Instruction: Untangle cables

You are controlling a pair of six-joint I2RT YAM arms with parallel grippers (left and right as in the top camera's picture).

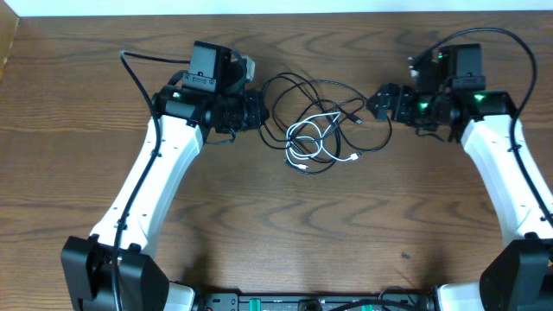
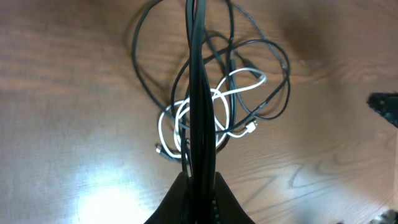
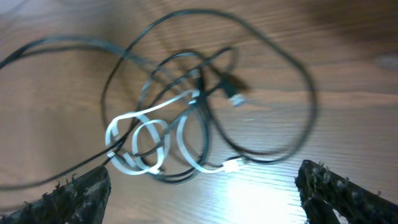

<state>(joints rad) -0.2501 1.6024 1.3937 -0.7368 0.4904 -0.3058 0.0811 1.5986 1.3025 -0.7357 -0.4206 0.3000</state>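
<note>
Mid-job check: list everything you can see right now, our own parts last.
white cable: one, white, coiled mid-table, tangled with the black loops
black cable: one or two (cannot tell), black, looped around and through the white one
table: one, brown wood, under everything
left gripper: one, black, at the tangle's left side, jaws shut
right gripper: one, black, at the tangle's right side, jaws open, holding nothing

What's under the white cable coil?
Bare table, plus black cable strands threading the loops of the white cable. Which runs beneath at each crossing isn't clear; black strands cover the coil's middle from the left wrist.
</note>
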